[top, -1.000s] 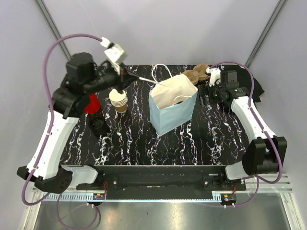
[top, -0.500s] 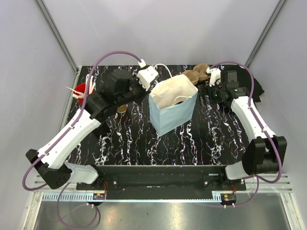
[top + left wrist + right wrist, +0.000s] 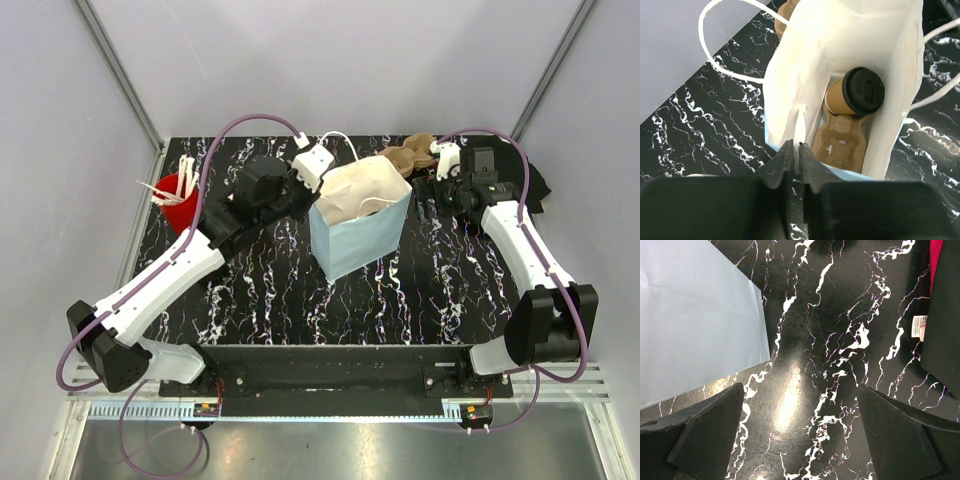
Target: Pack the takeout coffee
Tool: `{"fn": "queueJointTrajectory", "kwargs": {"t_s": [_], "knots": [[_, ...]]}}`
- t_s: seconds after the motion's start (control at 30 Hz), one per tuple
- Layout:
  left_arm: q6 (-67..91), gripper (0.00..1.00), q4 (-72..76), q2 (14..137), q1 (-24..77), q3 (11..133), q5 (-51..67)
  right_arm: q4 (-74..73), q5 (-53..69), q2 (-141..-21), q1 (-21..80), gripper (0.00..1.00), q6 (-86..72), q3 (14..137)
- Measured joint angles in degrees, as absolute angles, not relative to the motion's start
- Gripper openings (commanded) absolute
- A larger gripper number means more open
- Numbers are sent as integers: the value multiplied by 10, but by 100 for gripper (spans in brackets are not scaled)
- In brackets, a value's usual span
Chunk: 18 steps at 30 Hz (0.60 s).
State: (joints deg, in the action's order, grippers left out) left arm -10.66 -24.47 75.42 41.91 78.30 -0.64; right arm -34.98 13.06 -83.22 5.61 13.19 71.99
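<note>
Left gripper (image 3: 796, 156), lower centre of the wrist view: jaws narrow, tips nearly together at the near rim of the paper bag (image 3: 790, 70); cannot tell whether paper is caught. Centre-right, the takeout coffee (image 3: 860, 92), black lid on, sits inside the bag in the pulp carrier (image 3: 837, 142). Packing looks essentially done, with only clearing the arm left. Right gripper (image 3: 800, 440) wide, empty, above the table (image 3: 840, 315) beside the bag.

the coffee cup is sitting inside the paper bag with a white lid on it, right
Not quite: the lid is black, not white. The left wrist view looks down into the open bag and shows the tan coffee cup inside it with that black lid on.
</note>
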Motion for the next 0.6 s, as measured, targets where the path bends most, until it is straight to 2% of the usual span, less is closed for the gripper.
{"fn": "queueJointTrajectory", "kwargs": {"t_s": [0.03,0.07,0.17,0.33,0.4,0.5,0.53,0.6], "knots": [[-102,31,-239,756,419,783,-6,-350,131,-832,56,100,132,720],[-100,42,-237,758,419,783,-6,-350,131,-832,56,100,132,720],[-92,52,-232,761,419,783,-4,-350,131,-832,56,100,132,720],[-88,63,-227,761,419,783,-4,-350,131,-832,56,100,132,720],[-87,75,-229,761,415,784,-4,-350,131,-832,56,100,132,720],[-85,87,-234,756,404,789,-3,-350,131,-832,56,100,132,720],[-85,95,-237,752,399,792,-3,-350,131,-832,56,100,132,720],[-85,99,-241,744,387,801,-3,-350,131,-832,56,100,132,720]]}}
